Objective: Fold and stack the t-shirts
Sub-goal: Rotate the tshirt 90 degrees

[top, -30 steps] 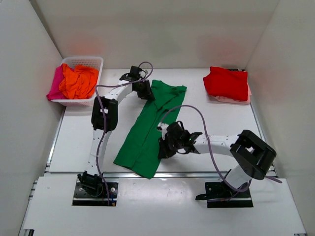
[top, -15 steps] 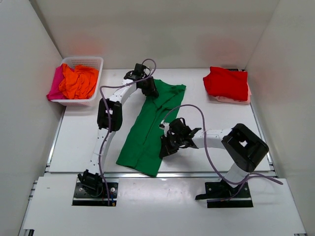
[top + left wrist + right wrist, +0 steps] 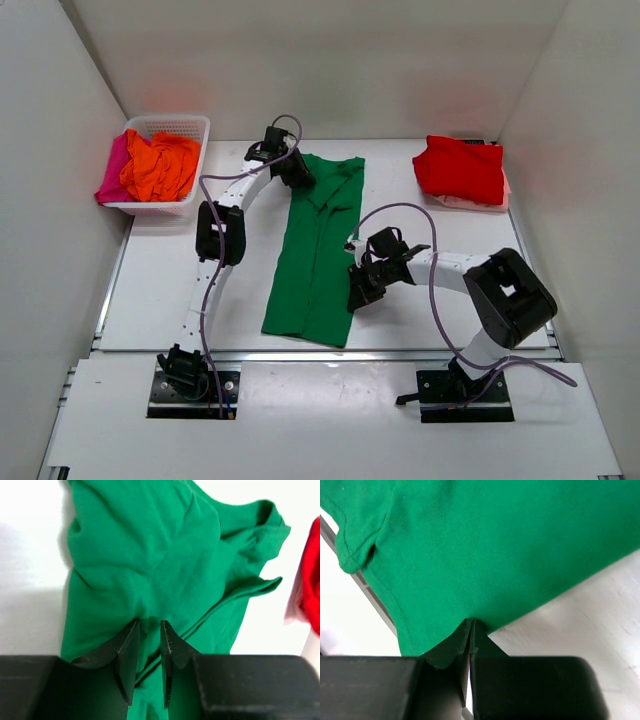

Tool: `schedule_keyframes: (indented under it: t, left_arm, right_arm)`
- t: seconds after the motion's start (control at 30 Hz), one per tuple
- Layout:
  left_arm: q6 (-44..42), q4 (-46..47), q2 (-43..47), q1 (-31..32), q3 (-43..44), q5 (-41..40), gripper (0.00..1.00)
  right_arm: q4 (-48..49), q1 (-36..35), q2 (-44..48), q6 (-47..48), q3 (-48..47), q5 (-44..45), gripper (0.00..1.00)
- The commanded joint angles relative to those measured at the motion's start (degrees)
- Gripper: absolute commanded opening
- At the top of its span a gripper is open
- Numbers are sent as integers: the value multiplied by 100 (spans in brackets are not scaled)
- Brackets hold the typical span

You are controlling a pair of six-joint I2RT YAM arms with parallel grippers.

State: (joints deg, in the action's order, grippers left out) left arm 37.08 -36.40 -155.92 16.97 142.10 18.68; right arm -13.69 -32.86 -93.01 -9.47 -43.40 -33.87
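A bright green t-shirt [image 3: 318, 252] lies folded lengthwise as a long strip on the white table. My left gripper [image 3: 296, 173] is at its far collar end, its jaws slightly open, the tips pressed on the green cloth [image 3: 150, 625]. My right gripper [image 3: 358, 298] is at the strip's right edge near the hem, its jaws shut on the cloth edge [image 3: 471, 622]. A red t-shirt [image 3: 460, 168] lies folded at the back right on something pale pink. An orange t-shirt [image 3: 160, 165] and a magenta-pink one [image 3: 110, 172] fill the basket.
The white lattice basket [image 3: 180, 125] stands at the back left. White walls close in the table on three sides. A metal rail runs along the table's near edge [image 3: 200, 350].
Both grippers have swung the green shirt's near end to the right and turned the shirt from a slant to nearly straight. The right gripper moved right, the left gripper shifted slightly back left.
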Motion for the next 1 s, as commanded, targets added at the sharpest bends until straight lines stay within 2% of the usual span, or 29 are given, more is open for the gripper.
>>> schedule_keyframes:
  t: [0.0, 0.1, 0.2, 0.27, 0.37, 0.43, 0.47, 0.5, 0.53, 0.6, 0.63, 0.67, 0.7, 0.83, 0.97]
  left_arm:
    - [395, 265, -158, -62, 299, -443, 35]
    - [572, 309, -132, -80, 493, -461, 35]
    - [581, 344, 139, -115, 494, -313, 45]
    - [538, 309, 490, -89, 564, -23, 46]
    - [188, -233, 1227, -10, 468, 188, 45]
    - [-435, -742, 1877, 51, -14, 23, 47]
    - [-604, -806, 2568, 139, -816, -56, 47]
    - [-779, -711, 3341, 166, -2138, -214, 49]
    - [-790, -240, 3818, 218, -2996, -233, 50]
    - [-380, 1190, 5668, 88, -6240, -7, 51]
    - [-281, 1371, 6104, 52, -6909, -13, 52]
    - [-246, 1573, 6891, 61, -8012, -91, 53]
    - [-306, 1549, 7517, 113, -8832, -414, 55]
    - [-194, 1653, 8735, 535, -10813, -760, 58]
    - [439, 2241, 9614, 1114, -11906, -1024, 60]
  right_arm:
    - [-591, 157, -129, 657, 174, 188, 0]
    - [-923, 377, -138, 894, 77, 196, 0]
    - [-1012, 474, 2, 1193, 15, 363, 1]
    - [-977, 543, 335, 1141, -19, 319, 5]
    - [-943, 492, 914, 948, -125, 415, 22]
    - [-759, 421, 1363, 432, -64, 713, 28]
    - [-679, 386, 1643, 246, -29, 793, 35]
    - [-557, 412, 1950, -165, 93, 933, 39]
    - [-486, 464, 2093, -569, 225, 978, 46]
    - [-433, 360, 2584, -1132, 542, 1433, 56]
    - [-415, 281, 2673, -1562, 795, 1636, 57]
    - [-371, 228, 2979, -1801, 946, 1699, 57]
    - [-258, 62, 3243, -2299, 1269, 1856, 57]
    - [-37, -641, 3974, -3637, 2246, 2664, 62]
    - [-37, -1002, 4011, -4184, 2634, 3052, 63]
